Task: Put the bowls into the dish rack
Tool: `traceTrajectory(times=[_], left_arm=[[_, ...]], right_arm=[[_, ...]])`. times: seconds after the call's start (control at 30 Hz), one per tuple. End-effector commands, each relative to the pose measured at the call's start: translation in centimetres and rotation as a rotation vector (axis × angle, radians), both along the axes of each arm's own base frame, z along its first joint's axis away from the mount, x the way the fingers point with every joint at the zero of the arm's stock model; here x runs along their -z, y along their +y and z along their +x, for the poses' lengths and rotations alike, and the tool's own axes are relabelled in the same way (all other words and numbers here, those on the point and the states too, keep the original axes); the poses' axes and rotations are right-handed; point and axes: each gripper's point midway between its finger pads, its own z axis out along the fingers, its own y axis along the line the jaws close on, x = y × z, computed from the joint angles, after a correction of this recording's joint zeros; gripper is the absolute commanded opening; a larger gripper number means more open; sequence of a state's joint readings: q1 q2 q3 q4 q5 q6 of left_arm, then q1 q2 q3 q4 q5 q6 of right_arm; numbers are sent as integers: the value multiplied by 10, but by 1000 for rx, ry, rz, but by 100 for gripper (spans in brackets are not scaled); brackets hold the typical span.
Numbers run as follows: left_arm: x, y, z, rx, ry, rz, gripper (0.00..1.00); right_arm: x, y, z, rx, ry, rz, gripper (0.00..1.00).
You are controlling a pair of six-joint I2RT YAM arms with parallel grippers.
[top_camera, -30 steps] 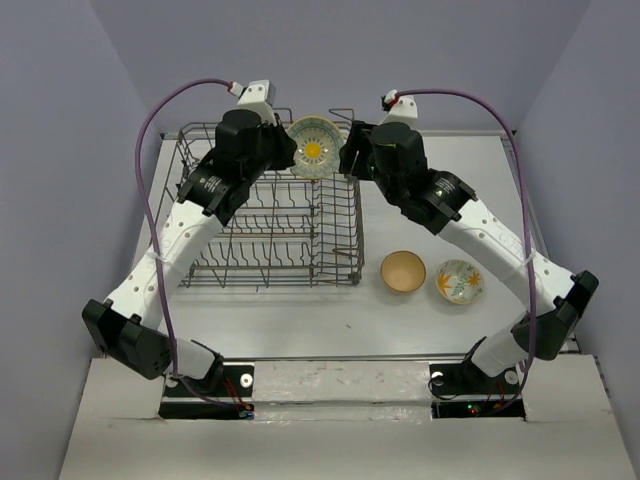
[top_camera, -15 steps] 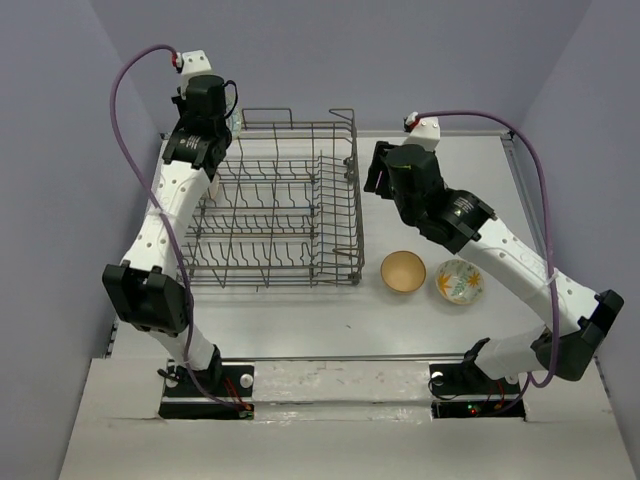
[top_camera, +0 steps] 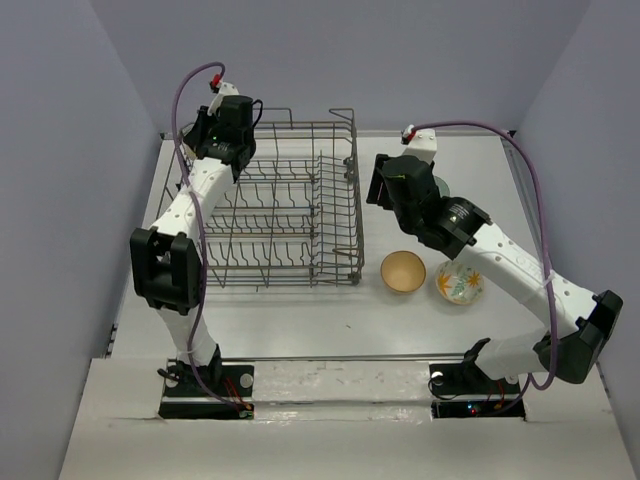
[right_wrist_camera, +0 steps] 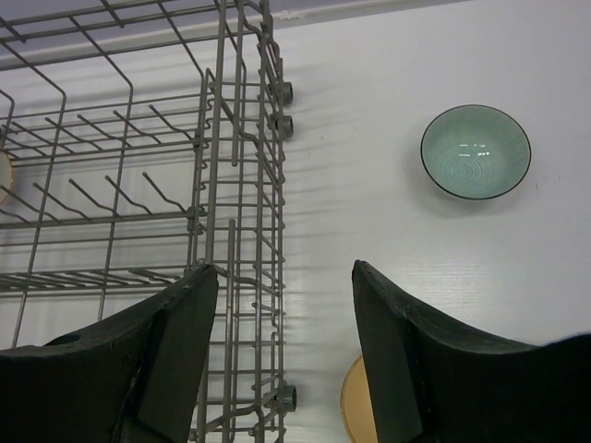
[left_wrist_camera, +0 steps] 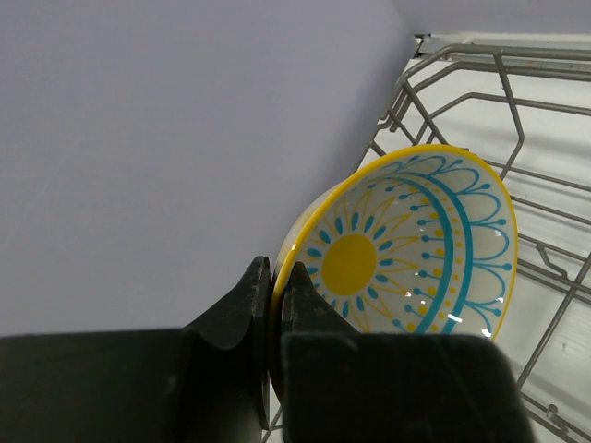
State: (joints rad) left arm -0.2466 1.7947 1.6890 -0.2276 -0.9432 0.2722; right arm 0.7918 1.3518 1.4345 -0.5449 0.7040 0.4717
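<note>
Pinches the rim of the sun bowl [left_wrist_camera: 406,249] in the left gripper [left_wrist_camera: 275,291], fingers closed tight on either side of the yellow edge. Holds it on edge, inside turned to the wrist camera: yellow disc in the middle, blue rays and dotted blue rings around it. Reaches with that arm to the far left corner of the rack [top_camera: 270,215], close against the lilac wall [left_wrist_camera: 138,138]. Has the bowl just by the rack's corner wires; cannot tell whether touching them. Hides the bowl behind the arm in the top view.

Hangs the right gripper [right_wrist_camera: 284,277] spread wide and empty above the rack's right wall and the table [top_camera: 330,310] beside it.

Shows three bowls upright on the table, right of the rack: teal bowl [right_wrist_camera: 476,151] farthest back, partly under the right arm in the top view; tan bowl [top_camera: 403,271] near the rack's near right corner; flower bowl [top_camera: 459,282] just beside the tan one, on its right. Shows also a pale tan sliver inside the rack at the left edge of the right wrist view, too little to name.
</note>
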Motion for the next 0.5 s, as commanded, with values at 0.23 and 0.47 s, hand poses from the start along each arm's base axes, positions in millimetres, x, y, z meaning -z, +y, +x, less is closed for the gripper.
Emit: traceTrajectory(times=[0.23,0.47], left_arm=[[4,-19,-3,-70,-2,184,0],[25,-27,0,-71,44,224,0]], right_arm=[[-16,-15,-4,52,-64,54,66],[-17,-20,-9,59,-74,63,66]])
